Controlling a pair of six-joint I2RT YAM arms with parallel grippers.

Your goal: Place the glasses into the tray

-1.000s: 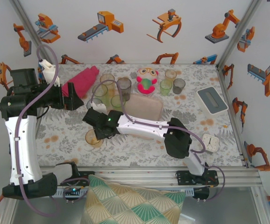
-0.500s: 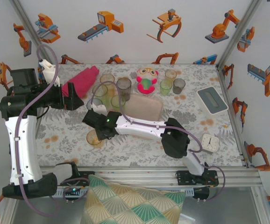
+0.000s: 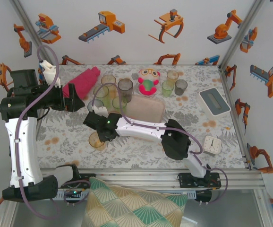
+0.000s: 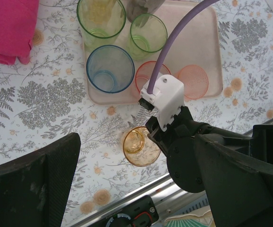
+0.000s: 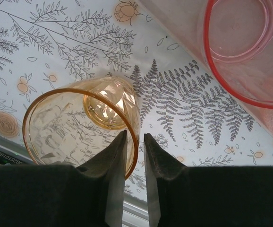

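Observation:
An amber glass [image 3: 98,140] [image 4: 140,145] [image 5: 80,127] stands on the patterned table just in front of the beige-pink tray [image 3: 148,109] [image 4: 198,42]. My right gripper [image 3: 99,136] [image 5: 135,135] straddles its rim, one finger inside and one outside, jaws narrow with a slim gap left. Blue [image 4: 110,68], green [image 4: 148,33] and pink [image 4: 148,78] [image 5: 240,42] glasses stand in the tray. More glasses [image 3: 173,75] stand at the back. My left gripper [image 3: 75,101] [image 4: 136,158] hangs wide open above the table's left side, holding nothing.
A magenta cloth [image 3: 82,82] lies at the back left and a plush toy [image 3: 148,80] at the back middle. A grey-white box [image 3: 214,100] and a small clock [image 3: 213,144] sit on the right. The metal front rail [image 4: 127,208] runs close in front of the amber glass.
The right gripper's jaws have narrowed around the amber glass's rim, and the glass has shifted slightly. The left arm has not moved.

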